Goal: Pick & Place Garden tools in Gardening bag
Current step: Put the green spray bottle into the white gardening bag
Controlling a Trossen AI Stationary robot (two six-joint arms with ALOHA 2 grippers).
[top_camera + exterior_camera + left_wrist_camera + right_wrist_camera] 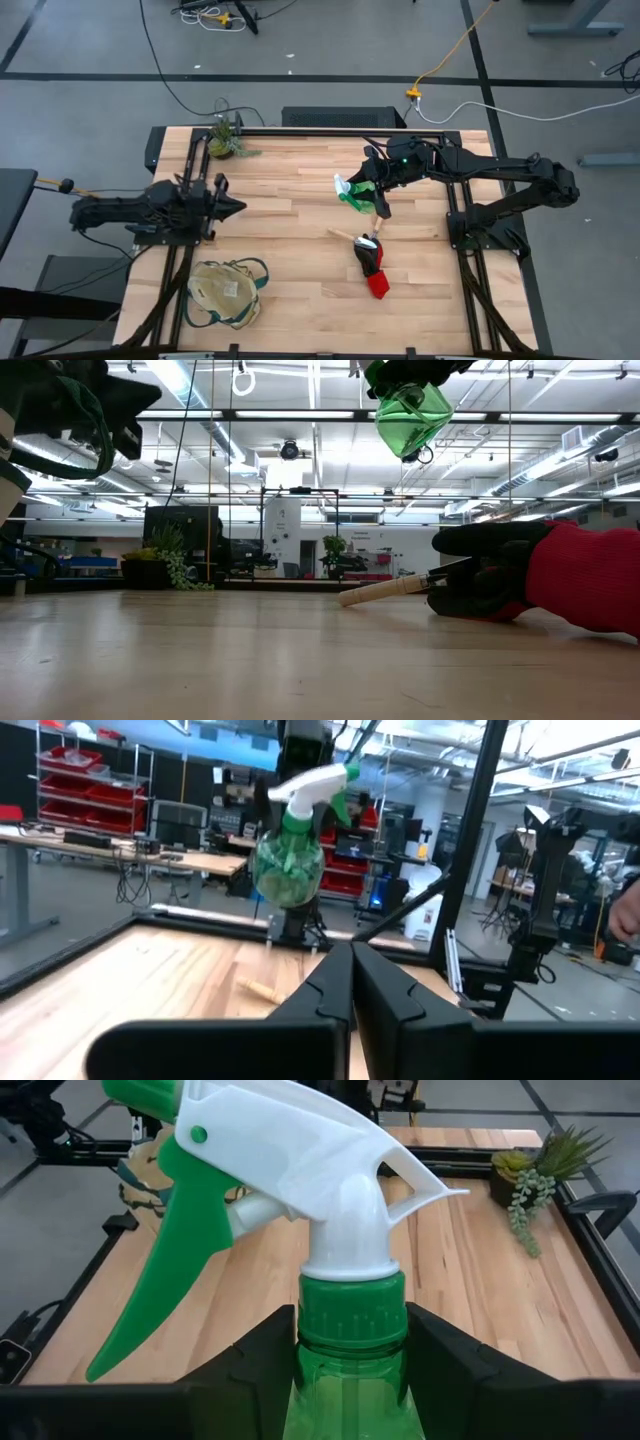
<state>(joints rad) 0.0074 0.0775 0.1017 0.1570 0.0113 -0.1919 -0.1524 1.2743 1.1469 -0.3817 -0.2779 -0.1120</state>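
My right gripper [350, 1370] is shut on a translucent green spray bottle [350, 192] with a white trigger head [300, 1140]. It holds the bottle high over the table's middle [410, 410]. Below it, slim wooden-handled tools [345, 236] lie flat on the table beside a black-and-red glove bundle [372, 268]. The beige gardening bag [225, 292] with green trim sits slumped near the front left edge. My left gripper [235, 207] hovers shut at the table's left, beyond the bag, with nothing in it. My right gripper pinches the bottle's green neck collar [350, 1315], just under the white trigger head, between its two fingers [255, 1365]. The fingers come from the table's right, slanting downward. The bottle hangs below them, lifted well clear of the table [288, 860].
A small potted plant [226, 140] stands at the far left corner. Bare wood lies between the bag and the glove bundle [545, 575]. Metal frame rails [455, 215] run along both table sides.
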